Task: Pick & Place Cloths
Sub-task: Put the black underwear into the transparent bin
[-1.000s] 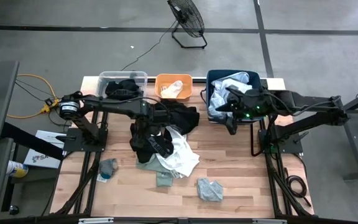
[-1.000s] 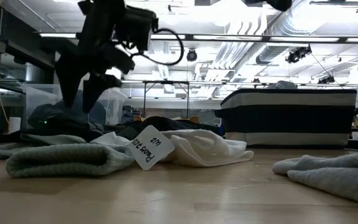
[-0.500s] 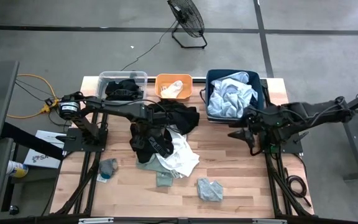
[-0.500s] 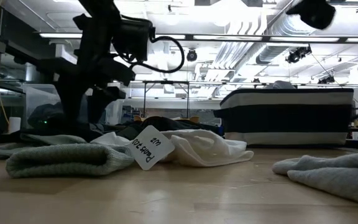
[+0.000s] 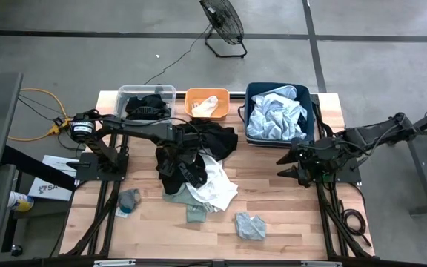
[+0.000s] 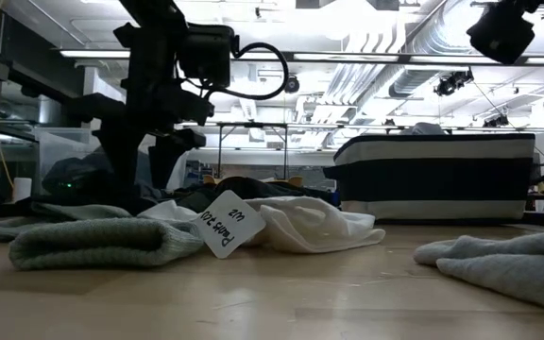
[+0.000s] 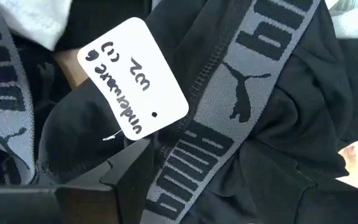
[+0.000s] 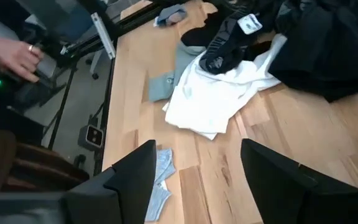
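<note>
Left gripper (image 5: 175,165) is down in the heap of cloths (image 5: 195,159) mid-table, and on my wrist feed its fingers are pressed into black underwear (image 7: 247,106) with a grey logo waistband and a white paper tag (image 7: 134,78); I cannot tell whether they are clenched. Right gripper (image 5: 289,166) hangs released above bare wood just in front of the navy bin (image 5: 311,104) holding a pale blue cloth (image 5: 276,115).

Left claw (image 5: 175,169) sunk in the black cloth (image 7: 272,124) — fingers unseen; paper tag (image 7: 132,78) writing legible upside down
</note>
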{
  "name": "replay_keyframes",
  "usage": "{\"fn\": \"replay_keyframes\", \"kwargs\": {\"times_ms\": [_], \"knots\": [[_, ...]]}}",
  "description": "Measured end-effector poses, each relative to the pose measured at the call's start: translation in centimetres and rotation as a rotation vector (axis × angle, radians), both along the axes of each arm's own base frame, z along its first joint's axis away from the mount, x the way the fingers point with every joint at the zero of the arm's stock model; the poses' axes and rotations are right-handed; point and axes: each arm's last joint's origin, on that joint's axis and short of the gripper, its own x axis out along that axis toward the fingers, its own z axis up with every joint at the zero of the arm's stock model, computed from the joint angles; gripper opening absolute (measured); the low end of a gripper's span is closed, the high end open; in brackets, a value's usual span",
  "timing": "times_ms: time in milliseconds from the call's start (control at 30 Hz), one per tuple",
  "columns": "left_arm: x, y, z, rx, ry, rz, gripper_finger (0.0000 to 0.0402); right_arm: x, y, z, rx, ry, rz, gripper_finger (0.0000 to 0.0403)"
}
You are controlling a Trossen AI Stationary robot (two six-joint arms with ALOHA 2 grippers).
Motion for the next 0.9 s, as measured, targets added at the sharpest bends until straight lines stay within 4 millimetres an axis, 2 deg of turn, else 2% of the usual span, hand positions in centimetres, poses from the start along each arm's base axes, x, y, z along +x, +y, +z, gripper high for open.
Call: {"fn": "replay_keyframes", "kwargs": {"times_ms": [333,433,600,800,900], "knots": [[0.1,0.0,0.0,0.001,-0.011,0.001,0.0230,-2.9,-0.3,1.1,-0.038,-0.126,-0.058,0.0145],[0.1,0.0,0.0,0.001,-0.011,0.002,0.0217,-3.5,-0.4,1.4,-0.029,-0.153,-0.051,0.0131],[0.1,0.0,0.0,-0.003,-0.007,0.022,0.0153,-3.8,-0.6,1.2,-0.027,-0.140,-0.068,0.0125],[0.0,0.0,0.0,0.005,0.001,0.034,0.0022,-3.9,-0.6,1.0,-0.006,-0.111,-0.082,0.0124],[0.0,0.0,0.0,0.007,0.007,0.054,0.0010,-3.9,-0.6,1.0,-0.004,-0.112,-0.082,0.0124]]}}
